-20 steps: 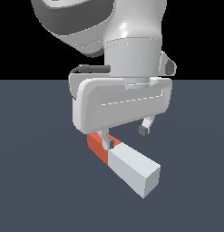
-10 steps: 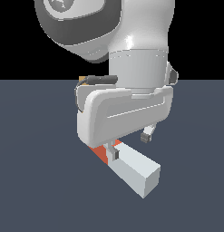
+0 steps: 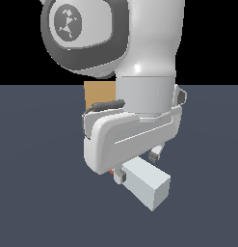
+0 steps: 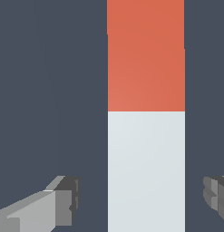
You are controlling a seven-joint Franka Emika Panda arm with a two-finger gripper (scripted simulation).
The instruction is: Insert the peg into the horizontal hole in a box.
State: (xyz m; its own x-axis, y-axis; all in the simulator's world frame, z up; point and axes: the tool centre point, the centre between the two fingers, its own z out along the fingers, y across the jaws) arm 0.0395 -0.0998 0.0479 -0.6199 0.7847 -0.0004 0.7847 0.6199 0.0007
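Note:
The peg [image 3: 147, 185] lies on the dark floor, its pale grey-white length pointing toward the camera. Only a sliver of its red-orange end [image 3: 112, 171] shows under the hand. In the wrist view the peg [image 4: 146, 172] runs between the fingers, with the red end [image 4: 146, 54] farther on. My gripper [image 3: 138, 165] is open and straddles the white part [image 4: 140, 201]. One fingertip [image 4: 63, 206] and the other [image 4: 216, 197] stand apart from the peg's sides. The tan box [image 3: 99, 94] shows partly behind the arm. Its hole is hidden.
The arm's large white and grey links [image 3: 111, 38] fill the upper exterior view and cover most of the box. The dark blue-grey floor [image 3: 38, 202] stretches all around the peg.
The hand has come down over the peg. It now covers most of the red end, and the fingers sit on either side of the white part. The peg has not moved.

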